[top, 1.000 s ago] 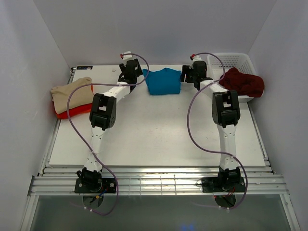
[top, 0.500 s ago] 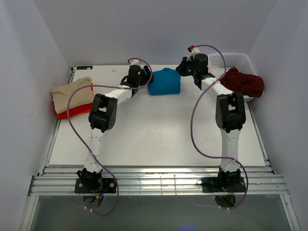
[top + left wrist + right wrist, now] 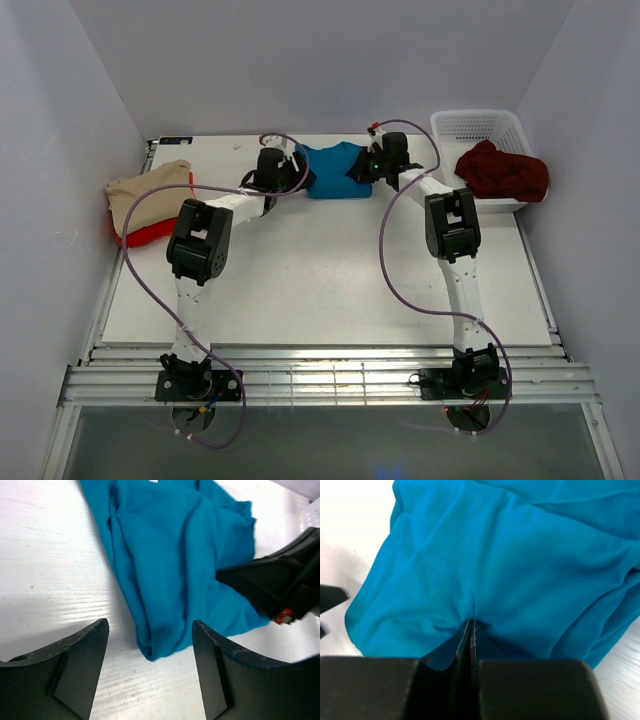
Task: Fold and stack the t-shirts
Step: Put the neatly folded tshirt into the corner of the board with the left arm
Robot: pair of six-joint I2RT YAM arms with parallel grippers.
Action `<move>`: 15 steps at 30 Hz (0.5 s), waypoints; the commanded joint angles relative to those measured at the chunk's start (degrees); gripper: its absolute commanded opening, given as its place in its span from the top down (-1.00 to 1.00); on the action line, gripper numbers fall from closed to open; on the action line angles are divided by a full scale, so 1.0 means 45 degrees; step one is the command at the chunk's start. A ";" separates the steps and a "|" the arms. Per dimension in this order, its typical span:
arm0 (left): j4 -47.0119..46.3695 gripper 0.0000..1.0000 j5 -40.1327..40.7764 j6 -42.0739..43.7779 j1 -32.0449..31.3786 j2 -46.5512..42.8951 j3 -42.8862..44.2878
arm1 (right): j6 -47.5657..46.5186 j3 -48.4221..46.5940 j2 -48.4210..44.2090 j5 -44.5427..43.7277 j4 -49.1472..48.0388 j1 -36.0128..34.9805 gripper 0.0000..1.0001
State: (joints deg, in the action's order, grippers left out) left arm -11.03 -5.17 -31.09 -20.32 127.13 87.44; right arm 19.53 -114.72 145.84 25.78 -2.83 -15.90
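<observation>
Our right fingers (image 3: 463, 647) have swung in and pinched shut on the teal t-shirt (image 3: 335, 170), far-centre on the bench (image 3: 320, 285). Our left fingers (image 3: 85, 652) gape empty around its corner. We judge folding underway; the left must grip next.

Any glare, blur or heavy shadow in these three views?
Top view: even light, sharp, soft shadows on the table. Left wrist view: bright table, a grey shadow band above the left hand. Right wrist view: table blown out white beside the teal shirt; right hand dark, little detail.

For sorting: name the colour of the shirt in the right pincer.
Teal blue shirt, right wrist view.
</observation>
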 commanded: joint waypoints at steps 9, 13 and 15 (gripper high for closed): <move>-0.1299 -0.56 -0.0257 -0.0064 0.0023 -0.3191 -0.2418 | -0.1624 0.2637 -0.1743 -0.2232 0.3168 -0.0880 0.84; -0.1378 -0.56 -0.0335 -0.0044 0.0042 -0.3933 -0.3101 | -0.1703 0.4766 -0.2973 -0.2797 0.2992 -0.1134 0.84; -0.1378 -0.56 -0.0433 -0.0044 0.0042 -0.4187 -0.3531 | -0.1722 0.5802 -0.3560 -0.2955 0.2973 -0.1231 0.85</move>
State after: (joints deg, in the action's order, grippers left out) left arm -15.77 -5.74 -31.33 -20.32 113.78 73.43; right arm 14.26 -95.07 131.11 16.23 2.20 -20.49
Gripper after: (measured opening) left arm 0.776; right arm 0.078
